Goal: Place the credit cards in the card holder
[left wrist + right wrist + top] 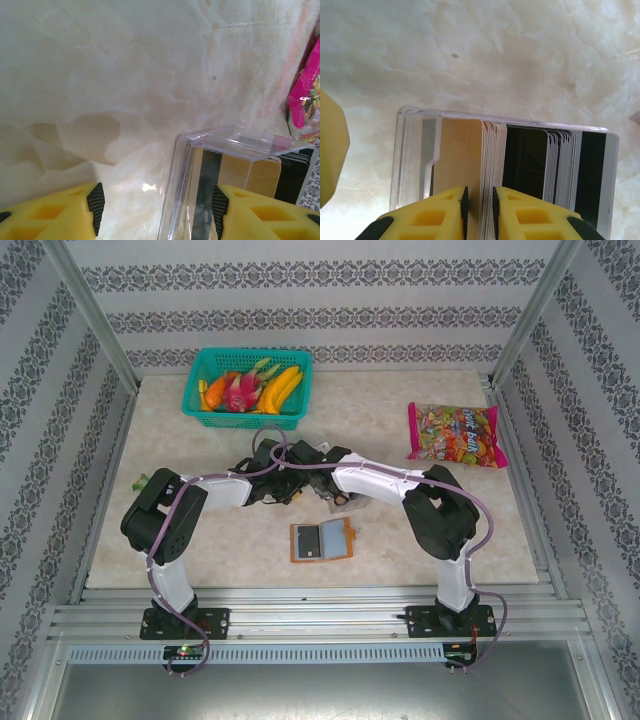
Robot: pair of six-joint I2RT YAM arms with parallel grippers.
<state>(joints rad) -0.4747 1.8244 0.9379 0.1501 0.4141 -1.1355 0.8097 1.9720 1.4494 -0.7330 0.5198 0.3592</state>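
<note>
The card holder lies open on the table in front of both arms, orange-brown, with a grey card on its left half. Several credit cards, tan, white and dark, stand on edge in a small clear plastic box. My right gripper reaches down into that box, its jaws narrowed on the tan card and a few white ones. My left gripper is open beside the same box; the box's corner stands between its fingers, and the left pad is well clear of it.
A teal basket of toy fruit stands at the back. A pink candy bag lies at the back right, its edge showing in the left wrist view. Both wrists crowd together over the table's middle.
</note>
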